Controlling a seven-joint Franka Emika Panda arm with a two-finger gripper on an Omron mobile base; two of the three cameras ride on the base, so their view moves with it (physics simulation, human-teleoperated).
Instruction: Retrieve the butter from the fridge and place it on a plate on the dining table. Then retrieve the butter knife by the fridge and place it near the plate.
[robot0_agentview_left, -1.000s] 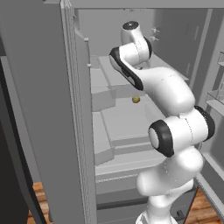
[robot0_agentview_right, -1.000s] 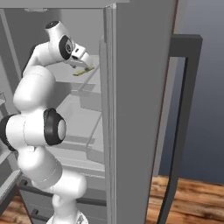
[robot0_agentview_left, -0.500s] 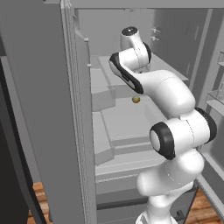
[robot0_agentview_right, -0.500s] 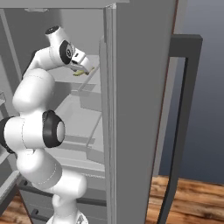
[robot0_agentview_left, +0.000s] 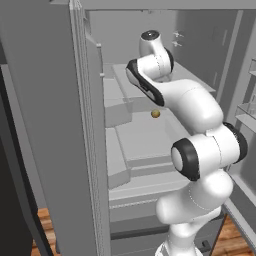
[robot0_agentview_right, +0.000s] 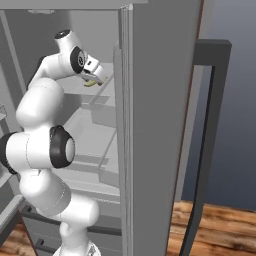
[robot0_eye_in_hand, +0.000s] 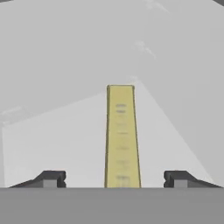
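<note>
The butter, a thin yellow stick, is the thing sought at this step, and it lies on an upper shelf inside the fridge.

The fridge is shown first: a tall grey cabinet with its doors swung open and pale shelves stepped down inside. The white arm is reached up and into it from below. A small brownish ball is seen on a lower shelf, well apart from the butter and not part of the task.

In the hand view, the gripper is held apart, with one dark fingertip on each side of the near end of the stick and a clear gap between each tip and the butter. In the right base view, the gripper is seen at the shelf with the yellow stick just below it.

The first step, the grasp of the butter, is judged to be in hand. The next move calls for the jaws to be closed squarely across the narrow stick, then for a lift clear of the shelf.

Compared with a second ago, the wrist has been brought slightly lower toward the butter.
</note>
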